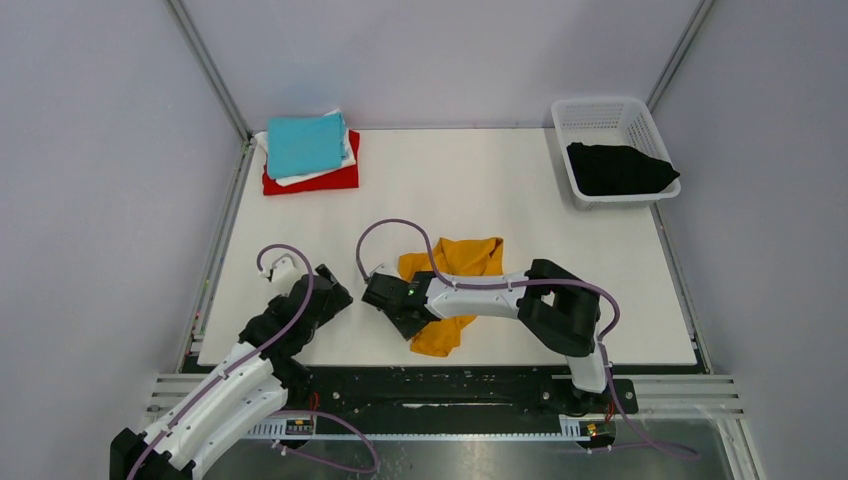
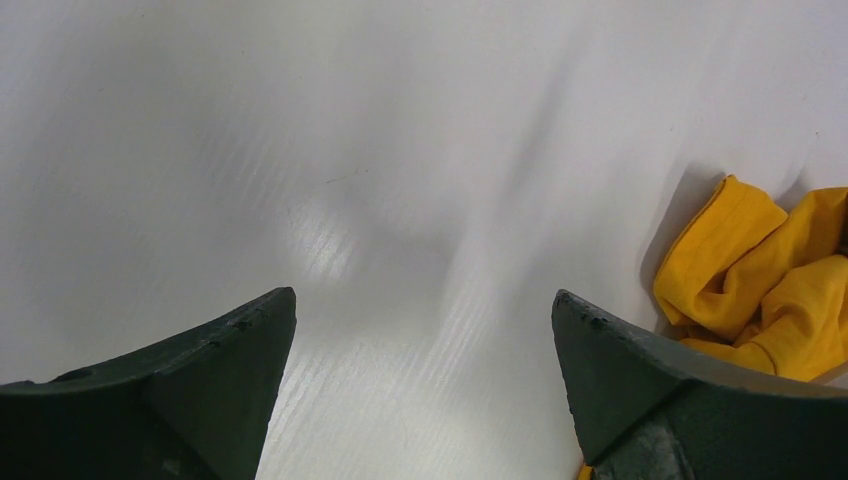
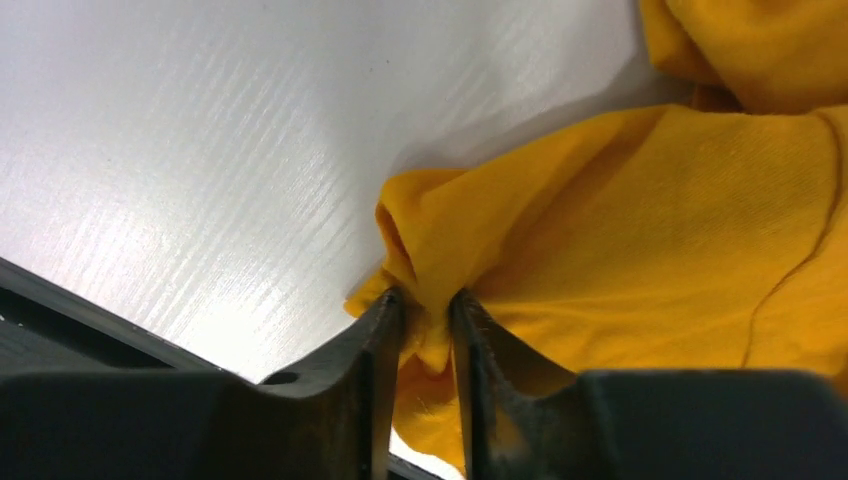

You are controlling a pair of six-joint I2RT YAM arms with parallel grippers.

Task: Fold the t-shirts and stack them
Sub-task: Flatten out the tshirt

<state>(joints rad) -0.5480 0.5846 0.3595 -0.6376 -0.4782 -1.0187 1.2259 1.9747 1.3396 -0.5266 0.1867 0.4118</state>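
The right gripper (image 3: 428,310) jaws pinch an edge of the orange-yellow t-shirt (image 3: 640,230) (still crumpled, unfolded); left gripper (image 2: 425,330) jaws gape empty. The black t-shirt (image 1: 618,168) also awaits.

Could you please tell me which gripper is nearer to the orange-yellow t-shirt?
Right. The right gripper pinches a fold of the orange-yellow t-shirt; the left gripper stands open over bare table, off to the shirt's left.

Crumpled orange-yellow t-shirt (image 1: 452,281) mid-table; teal, white, red t-shirts (image 1: 310,152) stacked far-left; black t-shirt (image 1: 618,169) far-right.
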